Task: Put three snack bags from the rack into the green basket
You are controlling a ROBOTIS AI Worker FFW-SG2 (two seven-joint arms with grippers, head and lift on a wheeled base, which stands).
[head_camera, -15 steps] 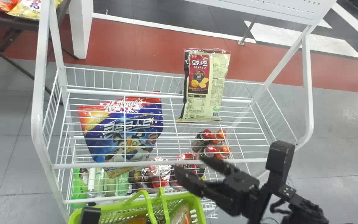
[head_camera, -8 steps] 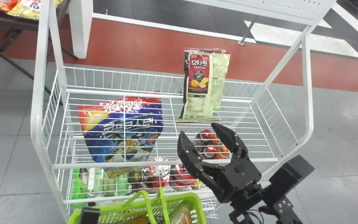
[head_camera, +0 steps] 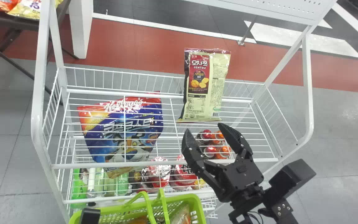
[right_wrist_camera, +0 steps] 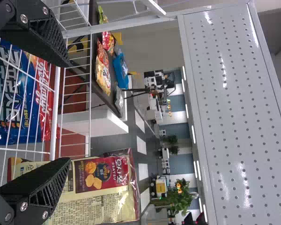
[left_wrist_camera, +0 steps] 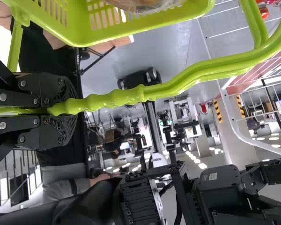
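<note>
Right pincer (head_camera: 204, 127), spread wide and empty, near a yellow-and-maroon snack bag (head_camera: 205, 85) upright at the back of the rack (head_camera: 166, 162); best to straddle the bag squarely, then squeeze gently; left pincer (left_wrist_camera: 65, 108), closed on the handle (left_wrist_camera: 154, 92), should hold the green basket (head_camera: 194, 199) steady.
</note>
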